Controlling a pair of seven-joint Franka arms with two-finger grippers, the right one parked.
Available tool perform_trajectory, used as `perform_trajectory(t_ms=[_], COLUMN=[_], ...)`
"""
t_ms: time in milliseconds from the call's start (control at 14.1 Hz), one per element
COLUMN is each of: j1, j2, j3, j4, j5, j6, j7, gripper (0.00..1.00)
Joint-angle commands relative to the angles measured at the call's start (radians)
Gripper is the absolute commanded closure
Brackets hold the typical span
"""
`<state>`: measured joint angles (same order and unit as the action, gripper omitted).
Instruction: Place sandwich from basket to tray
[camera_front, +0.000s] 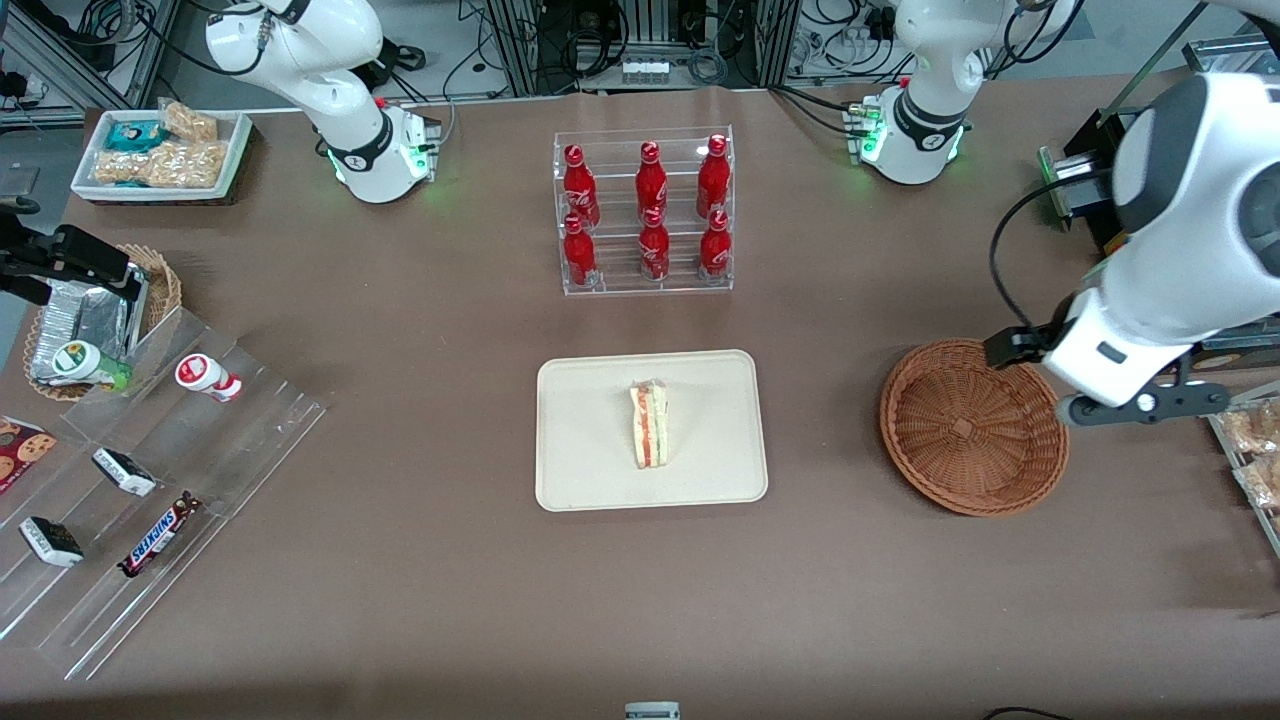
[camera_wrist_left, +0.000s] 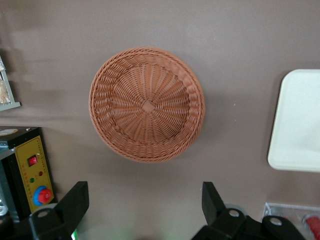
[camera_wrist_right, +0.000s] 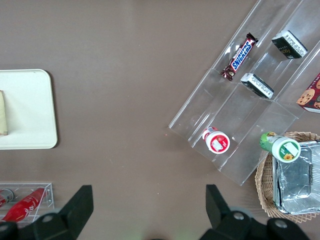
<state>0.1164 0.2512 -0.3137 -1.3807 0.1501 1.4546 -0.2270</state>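
sandwich (camera_front: 651, 424) lies on the tray (camera_front: 600, 480); basket (camera_front: 970, 430) at the tray's 3 o'clock holds nothing; pincer (camera_wrist_left: 145, 202) hangs above it, fingers wide apart, holding nothing.

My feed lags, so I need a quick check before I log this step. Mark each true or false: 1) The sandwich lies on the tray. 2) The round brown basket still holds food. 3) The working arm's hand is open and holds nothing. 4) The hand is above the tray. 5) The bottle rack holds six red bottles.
1) True: the sandwich lies on the tray.
2) False: the basket is empty.
3) True: the hand has its fingers spread, with nothing between them.
4) False: it hangs beside the basket, toward the working arm's end of the table.
5) True: the bottle rack holds six red bottles in two rows.
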Motion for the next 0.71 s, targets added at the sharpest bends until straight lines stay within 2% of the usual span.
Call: perform_trajectory(t_ms=[0, 142, 425, 638], j1=[0.003, 0.002, -0.032, -0.031], j2=[-0.081, -0.127, -0.248, -0.248], j3=[0.131, 0.185, 0.214, 0.232], j4=[-0.032, -0.081, -0.251, -0.23], j5=[-0.101, -0.148, -0.162, -0.202], j6=[-0.029, -0.028, 0.053, 0.067], j7=[0.185, 0.227, 0.227, 0.227], gripper=[0.0, 0.0, 0.0, 0.0])
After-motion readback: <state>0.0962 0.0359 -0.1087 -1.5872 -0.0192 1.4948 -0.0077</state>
